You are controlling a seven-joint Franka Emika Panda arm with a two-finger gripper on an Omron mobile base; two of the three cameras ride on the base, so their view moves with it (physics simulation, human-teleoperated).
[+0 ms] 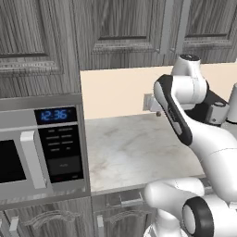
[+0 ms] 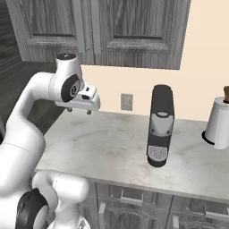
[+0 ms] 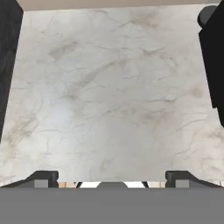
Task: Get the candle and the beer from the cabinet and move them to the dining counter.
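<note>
Nearest you, the arm (image 2: 27, 134) rises from the base and folds forward over the wall counter (image 1: 134, 152), its wrist bent so the gripper (image 3: 111, 177) points down at bare marble. Your claw stands wide, the two fingertips (image 3: 43, 177) far apart, and it holds nothing. Judging by this, the task has hardly begun: the cabinet (image 2: 134, 27) above the counter is shut, so candle and beer are presumably behind a door; you cannot tell which. On the counter stand a coffee machine (image 2: 160, 125) and a paper-towel roll (image 2: 219, 123), with a microwave (image 1: 39, 148) to the left. Everything is left to do: open the door, fetch both items, and drive them to the dining counter.
</note>
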